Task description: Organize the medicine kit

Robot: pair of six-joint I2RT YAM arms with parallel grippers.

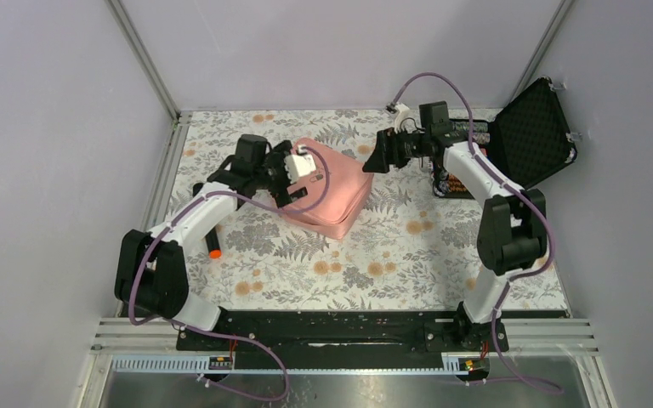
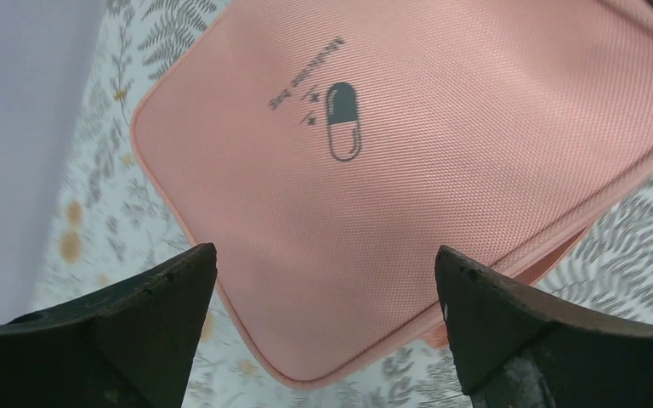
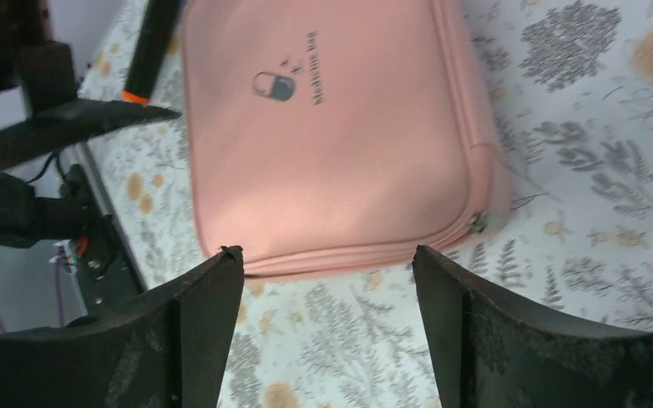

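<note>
Just toward eleven o'clock from the table's (image 1: 408, 255) middle lies the pink medicine kit (image 1: 336, 194), lid closed. The left gripper (image 2: 323, 327) hangs over its nine o'clock end, fingers spread, grasping nothing. The right gripper (image 3: 327, 327), at its two o'clock, is likewise released.

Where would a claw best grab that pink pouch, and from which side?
Probably at a corner edge, not across the top: the medicine kit lies flat and closed, its face looking broader than the open jaws' gap. The right gripper faces its zippered side wall, so coming in low from there, by the zipper pull, looks sensible.
</note>
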